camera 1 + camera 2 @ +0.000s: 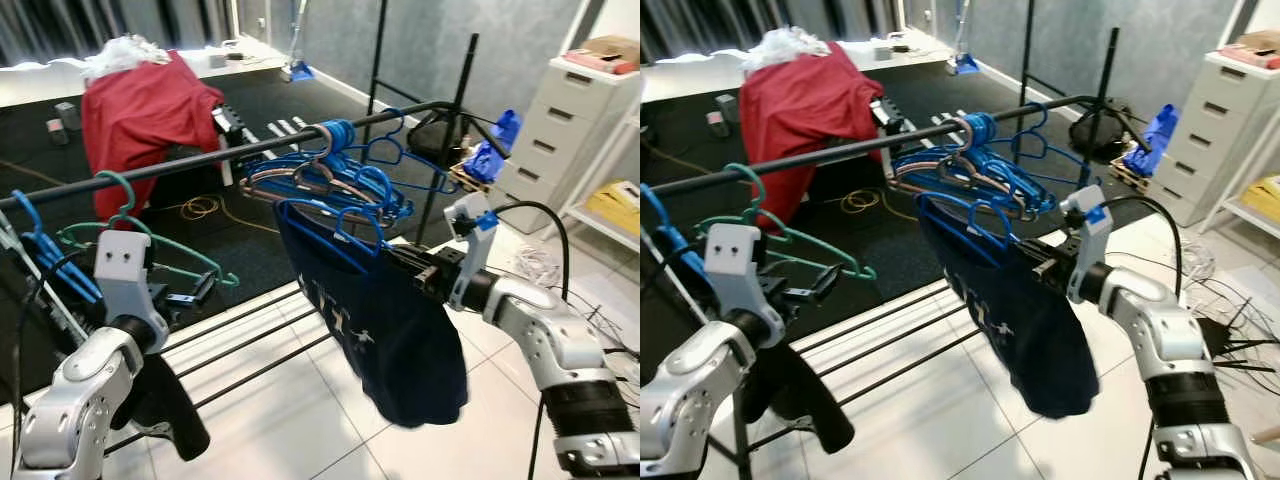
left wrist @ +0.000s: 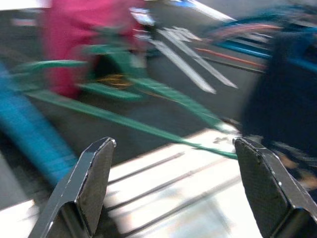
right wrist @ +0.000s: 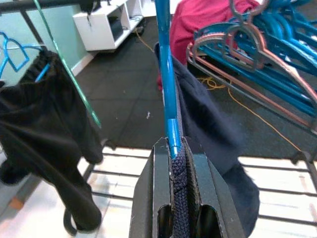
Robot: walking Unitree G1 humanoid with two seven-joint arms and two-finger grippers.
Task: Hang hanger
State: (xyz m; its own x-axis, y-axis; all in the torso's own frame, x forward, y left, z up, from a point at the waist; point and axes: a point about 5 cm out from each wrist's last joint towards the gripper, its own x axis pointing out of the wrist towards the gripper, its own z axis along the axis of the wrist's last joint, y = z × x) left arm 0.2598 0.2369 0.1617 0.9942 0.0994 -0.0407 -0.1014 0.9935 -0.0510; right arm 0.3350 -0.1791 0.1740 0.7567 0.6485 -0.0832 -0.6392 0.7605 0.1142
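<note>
A black clothes rail [image 1: 200, 158] runs across in front of me. My right gripper [image 3: 176, 157] is shut on a blue hanger [image 3: 166, 74] that carries a navy shirt [image 1: 400, 340], just below the rail and beside a bunch of blue hangers [image 1: 345, 180]. Whether its hook rests on the rail I cannot tell. My left gripper [image 2: 173, 183] is open with nothing between its fingers [image 2: 91, 181]. It sits under the rail's left part, next to a green hanger [image 1: 150, 250] that hangs there.
A red cloth [image 1: 150, 115] lies draped behind the rail. White drawers [image 1: 565, 130] stand at the right. Low rack bars [image 1: 250, 345] and a hanging black garment [image 1: 175, 410] are below my left arm. Cables lie on the tiled floor [image 1: 300, 430].
</note>
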